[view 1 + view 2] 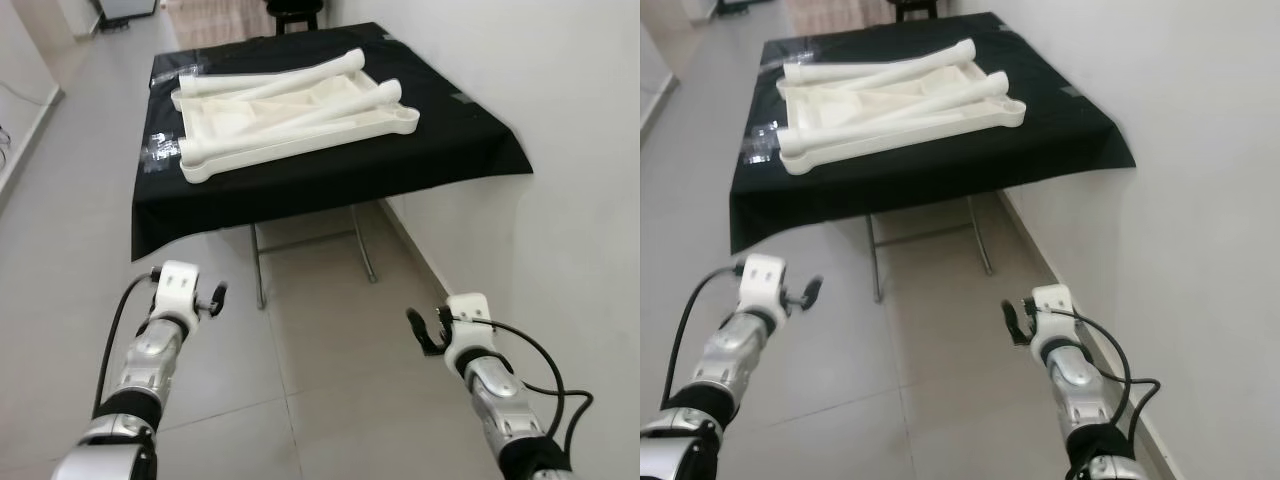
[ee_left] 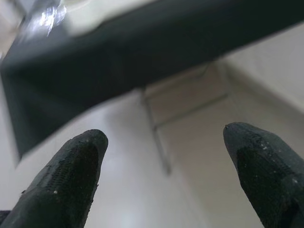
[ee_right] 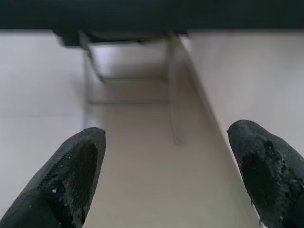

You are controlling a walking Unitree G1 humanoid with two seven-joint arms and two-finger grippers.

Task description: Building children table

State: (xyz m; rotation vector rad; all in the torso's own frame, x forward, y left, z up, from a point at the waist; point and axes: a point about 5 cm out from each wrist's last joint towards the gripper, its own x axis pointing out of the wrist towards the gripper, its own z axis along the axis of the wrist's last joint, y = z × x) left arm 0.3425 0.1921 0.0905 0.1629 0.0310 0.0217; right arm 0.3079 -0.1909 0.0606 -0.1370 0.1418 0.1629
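Note:
A table under a black cloth stands ahead. On it lies a white children's tabletop, upside down. Long white legs rest across it, one slanting toward its near right corner. My left gripper hangs low before the table's left front corner, well short of the cloth; its fingers are open with nothing between them. Below the table's right front edge, my right gripper is held at the same height, its fingers spread open and empty.
Strips of clear tape are stuck at the cloth's left edge. The table's metal folding frame shows under the cloth. A white wall runs close along the right. A dark stool stands behind the table. Pale tiled floor spreads to the left.

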